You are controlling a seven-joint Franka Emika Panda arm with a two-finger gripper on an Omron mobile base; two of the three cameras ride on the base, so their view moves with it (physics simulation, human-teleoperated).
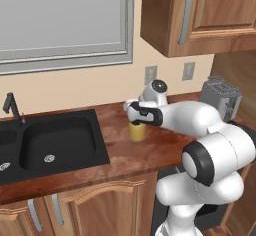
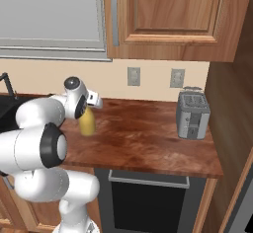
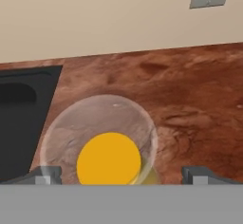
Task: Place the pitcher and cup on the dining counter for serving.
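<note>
The wood tabletop (image 1: 125, 155) ran along the wall, with the black sink (image 1: 55, 142) set into its left part. A grey toaster (image 2: 192, 114) stood at the far right, well apart from the sink. The pitcher (image 1: 136, 131) stood upright on the tabletop just to the right of the sink, its yellow-orange contents seen from above in the hand view (image 3: 109, 159). The gripper (image 3: 121, 174) hung directly over the pitcher; its jaws stood wide, one tip on each side of the glass, gripping nothing. Whether they touched the glass could not be told.
</note>
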